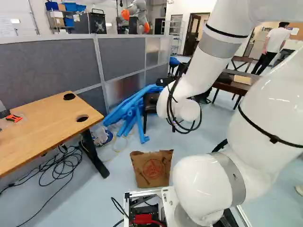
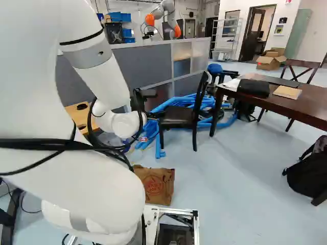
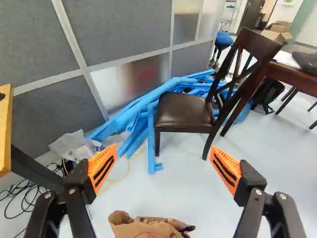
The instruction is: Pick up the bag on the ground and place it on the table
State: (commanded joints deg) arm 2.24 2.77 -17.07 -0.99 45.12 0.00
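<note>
Hand (image 2: 138, 100) released, fingers (image 3: 102, 167) spread wide. Brown paper bag (image 1: 152, 176) on floor (image 2: 235, 178), near, just ahead of base (image 2: 176, 210). Wood tabletop (image 1: 42, 127) left of bag. Chair (image 3: 183, 111), blue tubes (image 3: 151, 129) farther off; dark tabletop (image 2: 306, 104) far right.

Bag (image 1: 152, 169) and bench (image 1: 42, 127), each seen only in part.
The wrist view's edge cuts off the bag's lower part; in the right base view the arm (image 2: 97, 178) covers one side, and its contents cannot be told. The left base view crops the bench, which the arm mostly hides in the right one. A backpack (image 2: 308, 176) runs off the right base view's right edge.
</note>
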